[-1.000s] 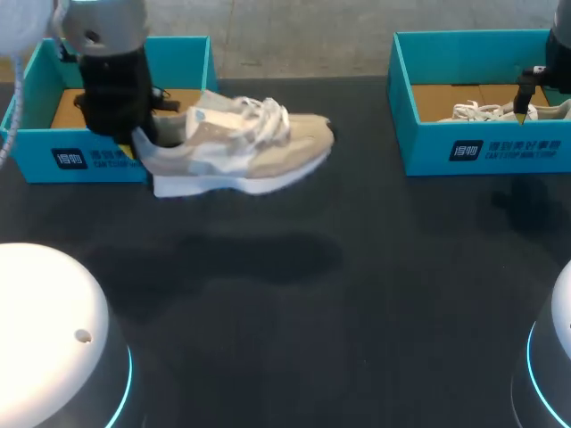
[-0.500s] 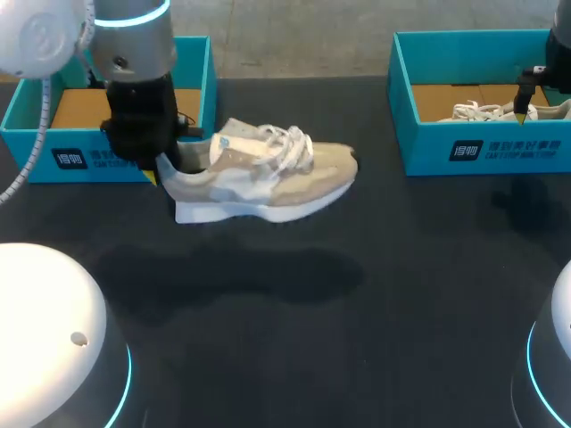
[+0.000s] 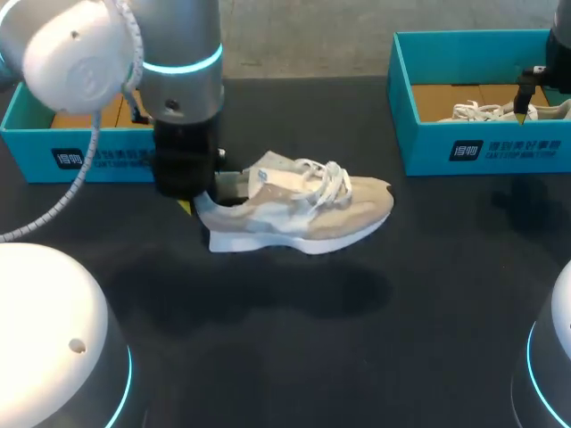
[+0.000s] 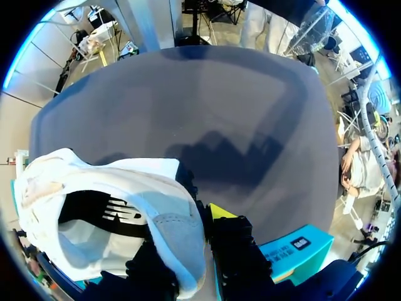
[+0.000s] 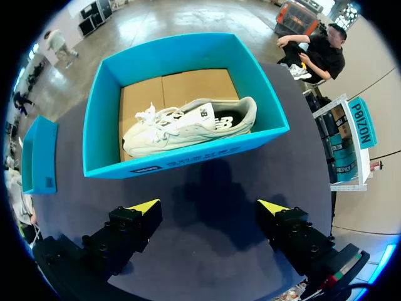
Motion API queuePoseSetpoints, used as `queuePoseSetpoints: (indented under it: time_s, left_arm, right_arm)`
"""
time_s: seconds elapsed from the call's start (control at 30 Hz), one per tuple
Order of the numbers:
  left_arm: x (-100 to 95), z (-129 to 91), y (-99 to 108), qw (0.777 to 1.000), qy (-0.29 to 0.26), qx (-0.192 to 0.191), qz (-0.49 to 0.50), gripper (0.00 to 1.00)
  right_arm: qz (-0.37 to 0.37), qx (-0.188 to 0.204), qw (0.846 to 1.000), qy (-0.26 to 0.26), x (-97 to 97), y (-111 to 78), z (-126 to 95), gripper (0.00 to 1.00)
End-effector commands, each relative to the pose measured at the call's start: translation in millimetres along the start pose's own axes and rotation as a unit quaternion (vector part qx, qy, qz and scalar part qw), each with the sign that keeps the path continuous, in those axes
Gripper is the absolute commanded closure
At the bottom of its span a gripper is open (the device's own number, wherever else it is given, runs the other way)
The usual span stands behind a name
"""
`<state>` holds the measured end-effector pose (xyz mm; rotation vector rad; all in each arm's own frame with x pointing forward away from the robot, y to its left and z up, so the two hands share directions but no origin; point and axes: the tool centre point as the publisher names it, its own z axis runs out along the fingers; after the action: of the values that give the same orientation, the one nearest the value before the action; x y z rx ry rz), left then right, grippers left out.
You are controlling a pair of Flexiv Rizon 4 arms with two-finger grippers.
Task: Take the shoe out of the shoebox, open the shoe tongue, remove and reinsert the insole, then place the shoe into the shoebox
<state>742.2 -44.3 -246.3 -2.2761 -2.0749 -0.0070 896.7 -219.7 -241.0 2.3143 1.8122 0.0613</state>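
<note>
A beige and white shoe hangs above the dark table, toe to the right, held by its heel. My left gripper is shut on the heel collar. In the left wrist view the heel sits pinched between the fingers of my left gripper, one yellow tip showing. The left blue shoebox stands behind, with brown card inside. My right gripper hangs open above the table in front of the right blue shoebox, which holds a white shoe. In the head view my right gripper is over that box.
The dark table spreads between and in front of the two boxes. The white shoe sits upright in the right box.
My left arm has carried the beige shoe away from the left box, rightward and toward the front, lower over the table. The right arm has not moved.
</note>
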Motion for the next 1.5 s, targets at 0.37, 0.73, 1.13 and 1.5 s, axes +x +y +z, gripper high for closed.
queuePoseSetpoints:
  time_s: [0.37,0.73,1.13,1.5]
  left_arm:
    - [-7.3,77.4,7.9,1.0,0.012,-0.005,-0.019,1.0]
    - [-8.9,133.0,14.4,0.999,0.03,-0.007,-0.015,1.0]
    - [-12.2,155.1,16.4,0.999,0.039,-0.021,-0.032,0.88]
    - [-10.6,124.7,15.3,0.999,0.011,-0.02,-0.036,0.0]
  right_arm:
    - [0.0,-0.001,1.0,0.0,-0.1,0.0,0.3,0.0]
    - [0.0,-0.001,1.0,0.0,-0.1,0.0,0.3,0.0]
    - [0.0,-0.001,1.0,0.0,-0.1,0.0,0.3,0.0]
    - [0.0,-0.001,1.0,0.0,-0.1,0.0,0.3,0.0]
